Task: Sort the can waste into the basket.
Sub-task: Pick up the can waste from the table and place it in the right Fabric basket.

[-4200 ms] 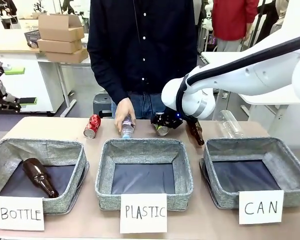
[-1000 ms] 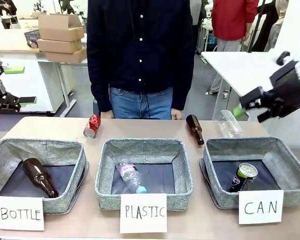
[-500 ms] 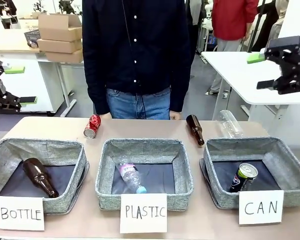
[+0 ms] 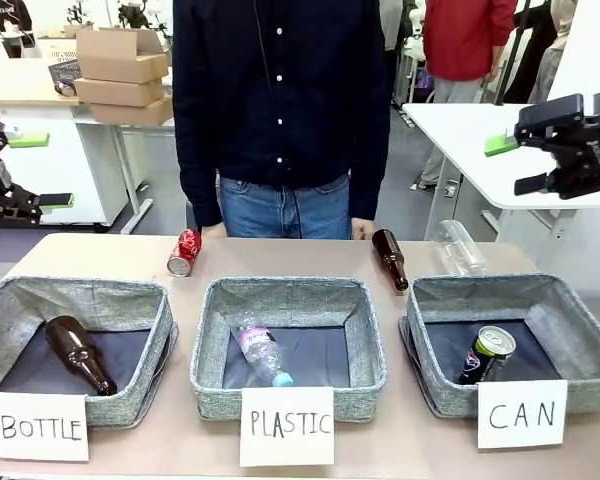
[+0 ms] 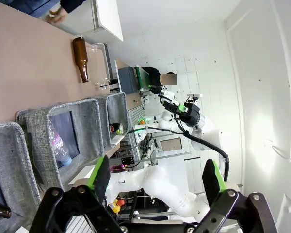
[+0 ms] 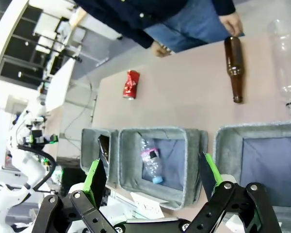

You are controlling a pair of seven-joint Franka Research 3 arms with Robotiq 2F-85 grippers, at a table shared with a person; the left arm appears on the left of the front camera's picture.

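Both end effectors are released, with the jaws wide apart and nothing between the green pads: the left end effector [image 5: 155, 178] looks along the row of bins from the side, and the right end effector [image 4: 515, 163] hangs high above the right end of the table [image 4: 110, 262], behind the basket [image 4: 450, 392]. Nearest in the front view stands the white sign "CAN" [image 4: 521, 413] on this basket, and inside it the black can [image 4: 487, 354] leans on the dark floor at the front, so I judge one half of the task as done. Farther off, beyond the gap between the two other bins, the red can [image 4: 184, 251] lies on its side on the bare table, near the far edge and close in front of the person [image 4: 280, 100]. It is well apart from the basket, so the step in hand is probably the fetching of this can. To do it well, the arm should come down from above and close across the dented body, not along its length. The can must then be lifted clear of the bin walls and let go low over the dark floor beside the black can. The brown bottle [image 4: 389, 258] and the clear bottle [image 4: 458, 248] behind the basket should be left alone.
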